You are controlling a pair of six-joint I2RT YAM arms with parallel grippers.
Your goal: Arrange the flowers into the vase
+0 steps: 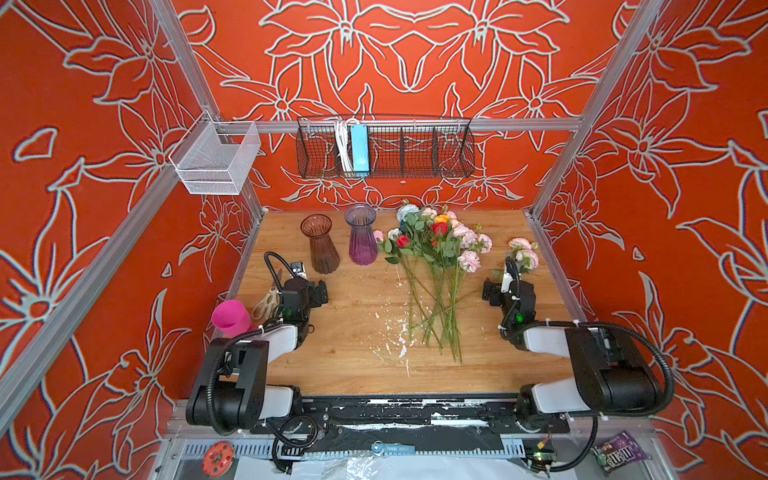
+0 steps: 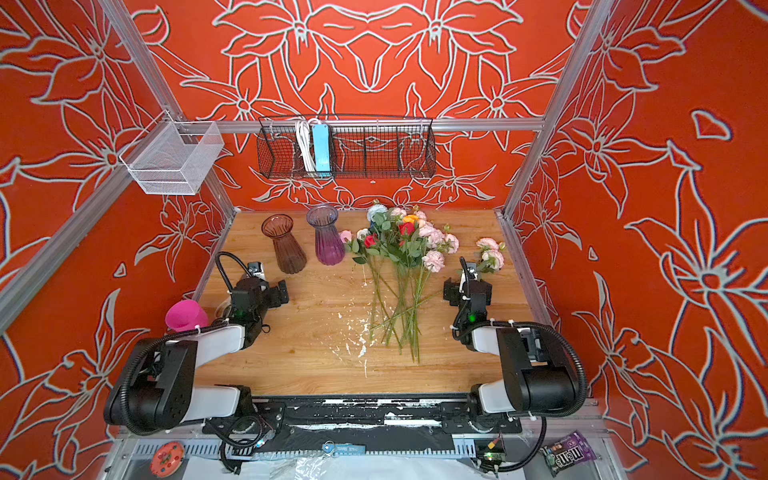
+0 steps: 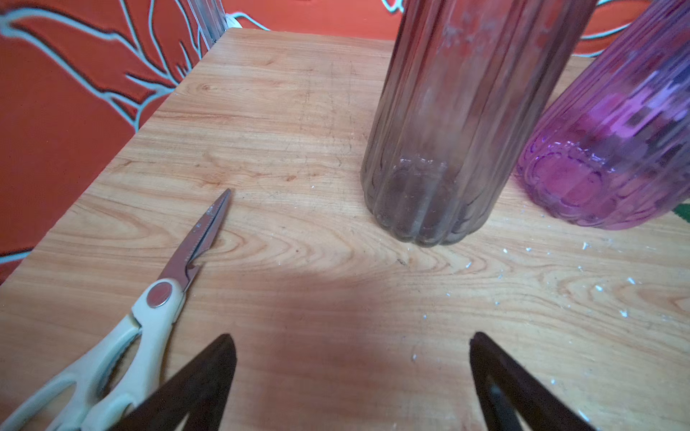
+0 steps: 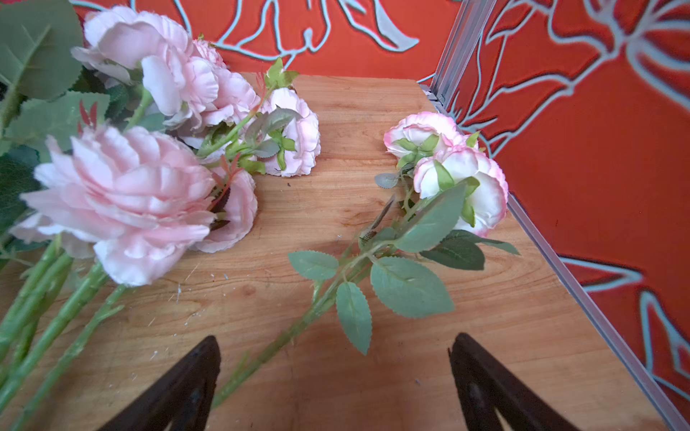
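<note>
Grippers both gaped wide and empty: left gripper (image 3: 351, 339) faced the brown vase (image 3: 440, 130), right gripper (image 4: 334, 341) hovered over a stray stem (image 4: 298, 322). Flowers (image 1: 436, 249) lay heaped mid-desk (image 1: 332, 365), beside the purple vase (image 1: 361, 243). Nothing placed yet; next, pinch that stem.

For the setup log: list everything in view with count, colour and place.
brown vase: one, brown glass, upright, table's back left
purple vase: one, purple glass, upright, beside the brown one
flower bunch: one pile, pink, red, orange, white blooms, lying mid-table
single stem: one, pink-edged blooms, lying near right edge
scissors: one pair, cream handles, left edge
cup: one, pink, left edge
wire basket: one, black, back rail
power strip: one, blue, in wire basket
mesh basket: one, white, left rail
candy bag: one, purple, front right, off table
table: one, light wood
left gripper: one, black, open, facing vases
right gripper: one, black, open, by single stem
</note>
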